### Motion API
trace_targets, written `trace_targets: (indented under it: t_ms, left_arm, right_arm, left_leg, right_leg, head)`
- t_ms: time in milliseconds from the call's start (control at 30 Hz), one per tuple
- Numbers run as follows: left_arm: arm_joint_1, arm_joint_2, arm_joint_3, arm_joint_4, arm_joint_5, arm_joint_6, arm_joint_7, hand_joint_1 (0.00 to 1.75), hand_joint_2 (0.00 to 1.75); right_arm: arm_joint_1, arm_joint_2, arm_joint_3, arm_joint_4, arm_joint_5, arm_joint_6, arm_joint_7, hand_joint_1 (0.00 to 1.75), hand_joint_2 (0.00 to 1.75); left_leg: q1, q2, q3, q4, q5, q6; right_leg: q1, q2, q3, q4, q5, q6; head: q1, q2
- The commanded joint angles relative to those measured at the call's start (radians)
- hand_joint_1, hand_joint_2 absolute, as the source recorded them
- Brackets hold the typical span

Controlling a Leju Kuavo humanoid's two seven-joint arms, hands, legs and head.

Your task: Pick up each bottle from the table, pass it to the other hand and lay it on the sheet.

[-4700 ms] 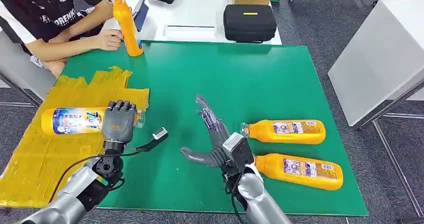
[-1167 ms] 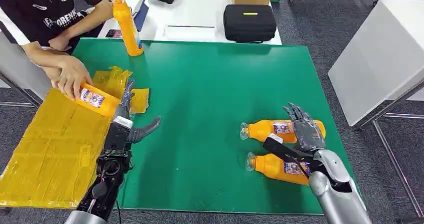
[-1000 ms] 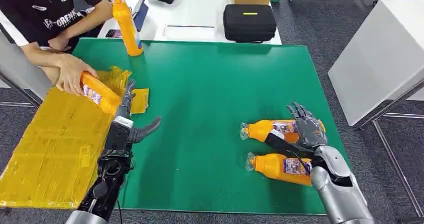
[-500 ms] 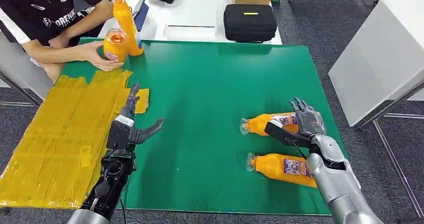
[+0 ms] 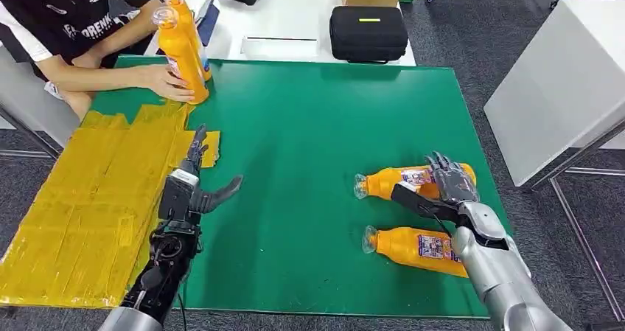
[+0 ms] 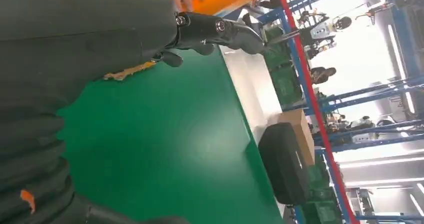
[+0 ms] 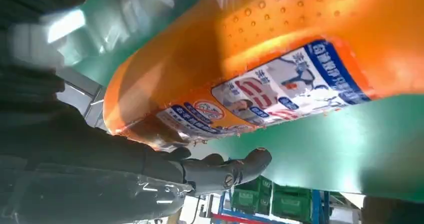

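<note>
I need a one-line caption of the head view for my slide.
Right hand reaches over the farther lying bottle; left hand waits open beside the yellow sheet.

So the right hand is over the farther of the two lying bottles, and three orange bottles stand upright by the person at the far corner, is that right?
Almost. The head view shows two upright bottles there, not three. The right hand is indeed over the farther lying bottle.

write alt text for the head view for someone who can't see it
The robot's right hand reaches over the farther of two orange bottles lying on a green table, while its left hand hovers open beside a yellow sheet. A seated person stands a bottle upright beside another at the far corner.
</note>
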Motion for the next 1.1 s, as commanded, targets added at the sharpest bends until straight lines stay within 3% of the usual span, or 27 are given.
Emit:
trace_targets:
  t_ms: [33, 100, 133, 167, 200, 233, 333, 367, 600, 633, 733, 900, 967, 1100]
  left_arm:
    - [-0.054, 0.005, 0.011, 0.112, 0.014, -0.002, 0.005, 0.0, 1.75]
    - [-0.056, 0.003, 0.013, 0.119, 0.017, -0.004, 0.005, 0.0, 1.75]
    - [-0.058, 0.002, 0.013, 0.123, 0.017, -0.004, 0.005, 0.0, 1.75]
    - [-0.06, 0.001, 0.014, 0.126, 0.017, -0.005, 0.005, 0.0, 1.75]
    - [-0.059, 0.0, 0.013, 0.128, 0.017, -0.005, 0.005, 0.0, 1.75]
    - [-0.059, 0.0, 0.013, 0.128, 0.017, -0.005, 0.005, 0.0, 1.75]
    - [-0.067, -0.002, 0.017, 0.146, 0.018, -0.005, 0.005, 0.0, 1.75]
    - [-0.067, -0.002, 0.017, 0.146, 0.018, -0.005, 0.005, 0.0, 1.75]
    - [-0.072, -0.006, 0.022, 0.156, 0.02, -0.006, 0.005, 0.0, 1.75]
    - [-0.072, -0.007, 0.022, 0.156, 0.021, -0.006, 0.005, 0.0, 1.75]
    - [-0.072, -0.007, 0.023, 0.157, 0.021, -0.006, 0.005, 0.0, 1.75]
    - [-0.072, -0.007, 0.023, 0.157, 0.021, -0.006, 0.005, 0.0, 1.75]
    - [-0.072, -0.007, 0.024, 0.159, 0.021, -0.007, 0.005, 0.0, 1.75]
    - [-0.075, -0.013, 0.033, 0.165, 0.017, -0.012, 0.005, 0.0, 1.75]
  right_arm:
    - [-0.065, 0.006, 0.027, 0.143, 0.037, -0.007, 0.061, 0.0, 1.75]
    - [-0.069, 0.005, 0.032, 0.158, 0.055, -0.013, 0.086, 0.0, 1.75]
    - [-0.07, 0.005, 0.034, 0.164, 0.061, -0.012, 0.092, 0.02, 1.75]
    - [-0.072, 0.005, 0.035, 0.169, 0.065, -0.011, 0.095, 0.1, 1.75]
    - [-0.069, 0.006, 0.036, 0.173, 0.066, -0.01, 0.096, 0.4, 1.75]
    - [-0.069, 0.006, 0.036, 0.173, 0.066, -0.01, 0.096, 0.49, 1.75]
    - [-0.074, 0.01, 0.039, 0.188, 0.079, -0.01, 0.109, 1.2, 1.75]
    - [-0.074, 0.01, 0.039, 0.188, 0.079, -0.01, 0.109, 1.34, 1.75]
    - [-0.076, 0.013, 0.04, 0.199, 0.083, -0.006, 0.112, 1.4, 1.75]
    - [-0.074, 0.016, 0.042, 0.199, 0.085, -0.008, 0.112, 1.48, 1.75]
    - [-0.071, 0.016, 0.042, 0.2, 0.085, -0.01, 0.114, 1.48, 1.75]
    - [-0.071, 0.016, 0.042, 0.2, 0.085, -0.01, 0.114, 1.48, 1.75]
    - [-0.07, 0.018, 0.041, 0.2, 0.086, -0.012, 0.115, 1.71, 1.75]
    - [-0.059, 0.032, 0.034, 0.19, 0.095, -0.037, 0.121, 1.75, 1.75]
  left_leg:
    - [0.0, 0.0, 0.006, 0.0, -0.003, 0.0]
    - [0.0, 0.0, 0.012, 0.001, -0.006, 0.001]
    - [0.0, 0.0, 0.006, 0.0, -0.003, 0.001]
    - [0.0, 0.0, 0.009, 0.0, -0.004, 0.001]
    - [0.0, 0.0, 0.005, 0.0, -0.002, 0.0]
    - [0.0, 0.0, 0.008, 0.0, -0.003, 0.001]
    - [0.001, 0.0, 0.007, 0.0, -0.003, 0.0]
    - [0.0, 0.0, 0.009, 0.0, -0.004, 0.001]
    - [0.001, 0.0, 0.006, 0.0, -0.002, 0.0]
    - [0.001, 0.0, 0.005, 0.0, -0.002, 0.001]
    - [0.001, 0.0, 0.009, 0.0, -0.004, 0.001]
    - [0.001, 0.0, 0.003, 0.0, -0.001, 0.0]
    - [0.001, 0.0, 0.007, 0.0, -0.003, 0.001]
    - [0.001, 0.0, 0.007, 0.0, -0.002, 0.001]
  right_leg:
    - [0.001, 0.0, 0.006, 0.0, -0.002, -0.005]
    - [0.001, 0.0, 0.012, 0.001, -0.005, -0.009]
    - [0.001, 0.0, 0.006, 0.0, -0.002, -0.005]
    - [0.001, 0.0, 0.008, 0.0, -0.003, -0.006]
    - [0.001, 0.0, 0.004, -0.001, -0.001, -0.004]
    - [0.001, 0.0, 0.007, 0.0, -0.003, -0.006]
    - [0.001, 0.0, 0.007, 0.0, -0.003, -0.006]
    - [0.001, 0.0, 0.008, 0.0, -0.004, -0.007]
    - [0.001, 0.0, 0.006, -0.001, -0.002, -0.005]
    - [0.001, 0.0, 0.005, -0.001, -0.002, -0.004]
    - [0.002, 0.0, 0.009, 0.0, -0.004, -0.007]
    - [0.001, 0.0, 0.004, -0.001, -0.001, -0.003]
    - [0.001, 0.0, 0.007, 0.0, -0.003, -0.006]
    - [0.002, 0.0, 0.007, -0.001, -0.002, -0.005]
  head:
    - [0.0, 0.0]
    - [0.0, 0.0]
    - [0.0, 0.0]
    - [0.0, 0.0]
    - [0.0, 0.0]
    - [0.0, 0.0]
    - [0.0, 0.0]
    - [0.0, 0.0]
    - [0.0, 0.0]
    - [0.0, 0.0]
    - [0.0, 0.0]
    - [0.0, 0.0]
    - [0.0, 0.0]
    - [0.0, 0.0]
